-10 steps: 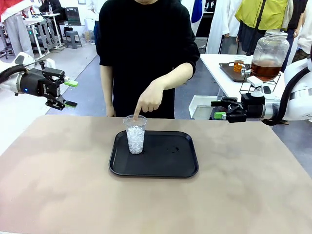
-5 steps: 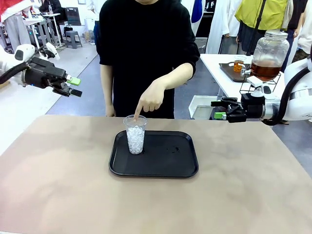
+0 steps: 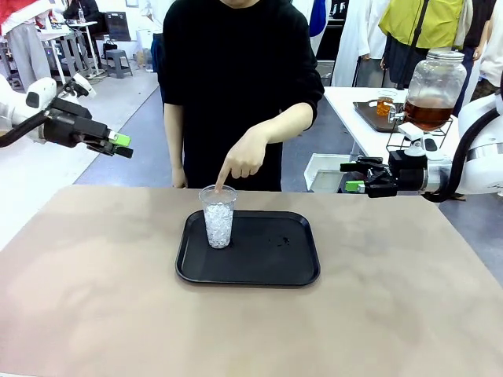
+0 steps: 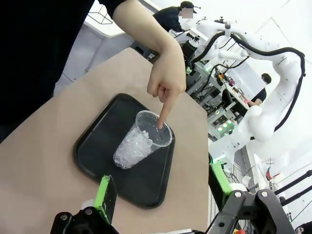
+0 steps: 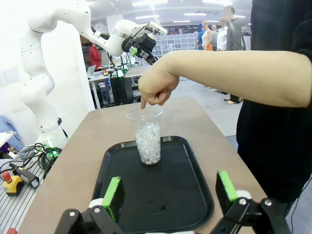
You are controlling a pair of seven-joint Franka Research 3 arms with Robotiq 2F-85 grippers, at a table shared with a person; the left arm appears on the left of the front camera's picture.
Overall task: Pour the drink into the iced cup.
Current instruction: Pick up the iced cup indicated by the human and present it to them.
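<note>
- Front view: the near half of the tan bench lies bare.
- At the bench's middle sits a black tray, flat, with a few small specks on its bare right part.
- The iced cup – clear plastic, upright – stands on the tray's left side toward the far edge, packed with white ice.
- The person's pointing hand hangs over the cup from the far edge of the bench; in the left wrist view the index finger dips just inside the rim. I cannot tell whether it touches the ice.
- The robot's left hand is in the air off the bench's far left corner, well apart from the tray. The left wrist view shows its green-padded fingers standing wide apart with nothing between them.
- The robot's right hand is held level off the bench's far right corner, aimed toward the person. The right wrist view shows its fingers spread wide and empty.
- Farthest off, beyond the far right corner, a big glass dispenser jar stands on a wire stand on a white side table. The drink – amber-brown – fills its lower part.
</note>
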